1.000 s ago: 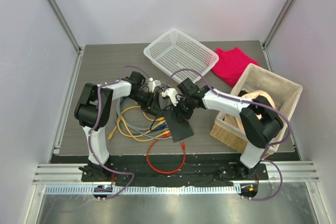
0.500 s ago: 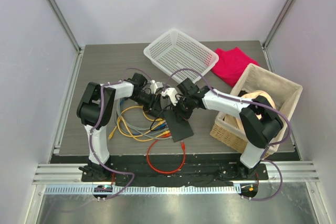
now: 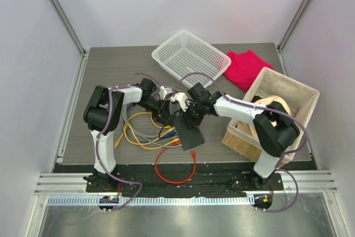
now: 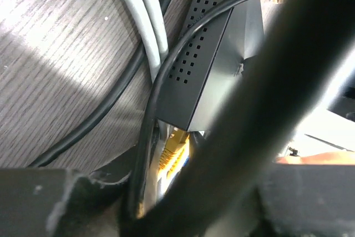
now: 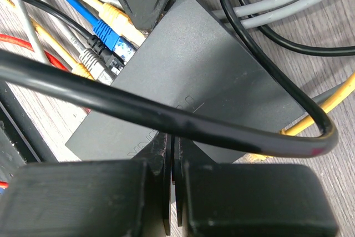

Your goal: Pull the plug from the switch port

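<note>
The switch (image 3: 189, 135) is a flat black box lying among cables at mid-table; its top fills the right wrist view (image 5: 205, 76) and its vented side shows in the left wrist view (image 4: 208, 48). A yellow plug (image 5: 117, 18) sits in a port on its edge, beside a blue plug (image 5: 112, 37) and a grey one (image 5: 99, 59). My left gripper (image 3: 168, 118) is at that edge, closing on the yellow plug (image 4: 173, 151); a blurred black cable hides much of the jaws. My right gripper (image 5: 172, 156) is shut, tips pressed on the switch top under a black cable (image 5: 166, 117).
A tangle of yellow, grey and black cables (image 3: 138, 134) lies left of the switch, and a red cable (image 3: 175, 173) loops near the front edge. A white mesh basket (image 3: 191, 56), a red cloth (image 3: 244, 67) and a wooden crate (image 3: 274, 112) stand behind and to the right.
My left arm has shifted slightly to the right at the elbow. Both grippers stay at the switch, and the yellow plug is still in its port.
</note>
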`<action>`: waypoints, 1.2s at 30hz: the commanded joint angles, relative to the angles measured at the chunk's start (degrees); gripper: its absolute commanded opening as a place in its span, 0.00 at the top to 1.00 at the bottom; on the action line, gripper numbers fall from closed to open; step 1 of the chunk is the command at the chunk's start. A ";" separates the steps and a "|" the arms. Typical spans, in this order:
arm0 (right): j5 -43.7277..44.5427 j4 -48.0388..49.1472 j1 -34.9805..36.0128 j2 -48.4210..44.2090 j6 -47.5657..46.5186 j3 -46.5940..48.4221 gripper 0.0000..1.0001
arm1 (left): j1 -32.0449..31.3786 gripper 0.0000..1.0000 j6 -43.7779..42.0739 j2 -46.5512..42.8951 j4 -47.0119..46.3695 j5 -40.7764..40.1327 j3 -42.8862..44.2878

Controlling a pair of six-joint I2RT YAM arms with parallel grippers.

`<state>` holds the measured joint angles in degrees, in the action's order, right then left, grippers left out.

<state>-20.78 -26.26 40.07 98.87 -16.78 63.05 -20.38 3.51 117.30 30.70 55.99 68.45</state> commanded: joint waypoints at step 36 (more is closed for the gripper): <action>6.80 1.21 0.27 -2.19 -1.51 -5.74 0.99 | -2.29 1.00 -11.39 7.17 16.36 6.49 10.94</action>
<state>-18.44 -22.15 40.12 96.64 -16.84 59.99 -22.13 -17.52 127.94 55.07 58.87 86.61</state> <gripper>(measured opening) 0.031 0.051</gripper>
